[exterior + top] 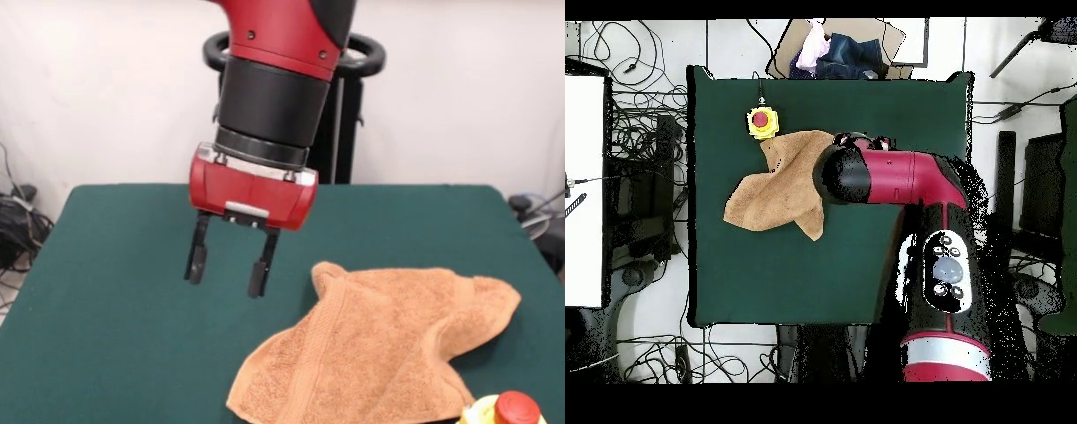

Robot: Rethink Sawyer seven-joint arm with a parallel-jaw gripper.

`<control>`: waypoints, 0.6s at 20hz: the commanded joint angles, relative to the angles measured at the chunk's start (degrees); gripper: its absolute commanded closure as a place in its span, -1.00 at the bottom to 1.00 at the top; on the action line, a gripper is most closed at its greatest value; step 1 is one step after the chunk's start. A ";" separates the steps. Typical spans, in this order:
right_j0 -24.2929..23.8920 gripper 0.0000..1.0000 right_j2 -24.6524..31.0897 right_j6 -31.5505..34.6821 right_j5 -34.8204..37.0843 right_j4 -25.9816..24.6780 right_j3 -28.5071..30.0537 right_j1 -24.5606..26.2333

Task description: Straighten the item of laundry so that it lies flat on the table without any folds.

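Towel sits crumpled on the green bench near the front edge, beside a yellow-and-red button; folds and a turned-over hem are visible, with a lobe sticking out to one side, so I'd call flattening not done. Gripper hovers above bare felt just beside the towel's corner, fingers spread, holding nothing. Remaining: grab an edge and pull the folds out.

We see a yellow box with a red button on the tabletop edge, a cardboard box of clothes beyond it, tangled cables on the floor.
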 commanded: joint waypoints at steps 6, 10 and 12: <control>7.10 -1.00 -1.37 -1.39 27.34 -1.97 -2.43 5.88; 8.96 -1.00 -3.57 -1.80 36.60 -3.81 -5.73 7.85; 9.49 -1.00 -3.86 -1.89 40.61 -4.79 -7.07 8.42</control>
